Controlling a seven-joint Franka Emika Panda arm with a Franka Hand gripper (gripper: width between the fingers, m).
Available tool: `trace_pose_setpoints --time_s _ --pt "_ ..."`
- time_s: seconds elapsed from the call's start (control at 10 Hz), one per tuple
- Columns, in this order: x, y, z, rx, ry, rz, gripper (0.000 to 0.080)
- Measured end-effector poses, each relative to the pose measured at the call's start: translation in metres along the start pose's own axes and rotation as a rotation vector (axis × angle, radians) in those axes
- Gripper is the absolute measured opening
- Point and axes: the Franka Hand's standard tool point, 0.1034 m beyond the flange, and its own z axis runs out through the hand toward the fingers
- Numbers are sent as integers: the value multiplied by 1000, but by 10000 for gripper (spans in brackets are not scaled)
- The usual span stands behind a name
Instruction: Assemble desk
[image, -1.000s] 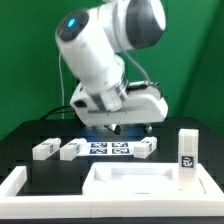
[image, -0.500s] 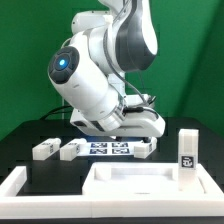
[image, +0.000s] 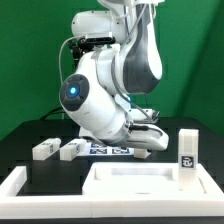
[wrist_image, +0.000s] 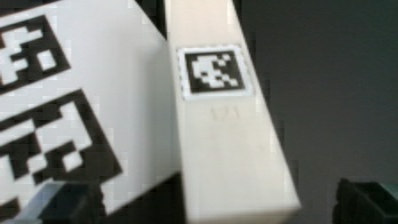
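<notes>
1. Desk slab (image: 130, 182), white with a raised rim, lies flat at the front of the black table (image: 28, 138) in the exterior view, inside the white frame (image: 14, 180).
2. An upright leg (image: 187, 150) stands at the slab's far corner on the exterior view's right, with a marker on its face.
3. One lying leg (image: 45, 149) and a second lying leg (image: 70, 150) rest behind the slab, towards the exterior view's left, near the marker board (image: 105, 150).
4. The arm (image: 100, 100) is folded low over the board's right end, and its jaws cannot be made out there.
5. In the wrist view, a fourth leg (wrist_image: 222, 130) lies along the marker board's edge, tag facing up.
6. The gripper (wrist_image: 210, 200) has its jaws spread wide. One dark fingertip (wrist_image: 54, 205) is on the board's side and the other is over bare table. Neither touches the leg between them, and nothing is held.
</notes>
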Motion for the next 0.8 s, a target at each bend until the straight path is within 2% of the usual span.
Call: trace_pose_setpoints --time_s 0.1,0.5,0.7,0.8 --pt "0 1 4 19 -20 16 649" --pt "1 1 4 16 -14 24 649" --pt "2 1 4 16 -12 24 391" --pt "2 1 4 16 -12 24 391"
